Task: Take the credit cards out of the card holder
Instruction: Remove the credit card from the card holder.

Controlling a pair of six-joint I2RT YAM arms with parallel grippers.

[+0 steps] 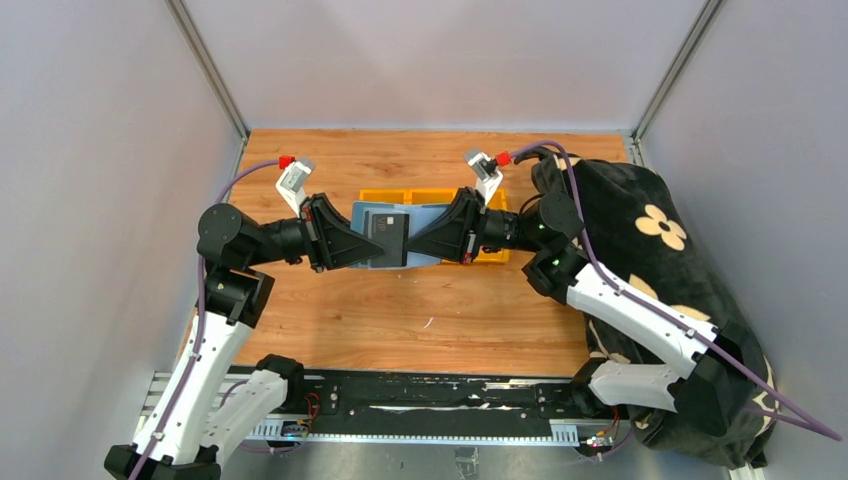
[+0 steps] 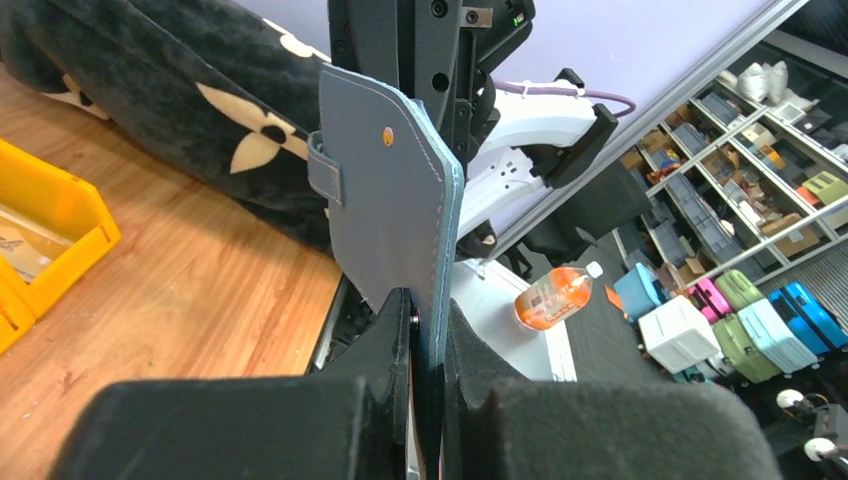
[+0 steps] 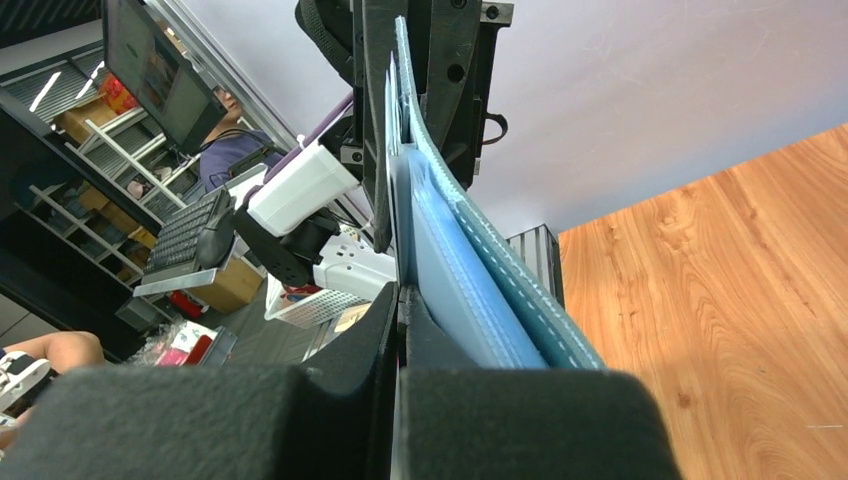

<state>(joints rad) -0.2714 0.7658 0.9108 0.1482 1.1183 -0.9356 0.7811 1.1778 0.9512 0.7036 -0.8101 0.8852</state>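
Above the yellow bins (image 1: 385,196), the card holder (image 2: 385,200) hangs between both arms. The right gripper (image 3: 400,298) clamps its soft, bending leaves. The left gripper (image 2: 425,325) pinches the opposite edge, perhaps also the stiff, slick dark credit card (image 1: 388,232), which is best taken by its exposed end.

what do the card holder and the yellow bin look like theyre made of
The card holder: probably leather or faux leather, matte slate blue, with stitched edges and a metal snap stud. The yellow bin: likely hard moulded plastic, smooth, slightly glossy, with thick rims.
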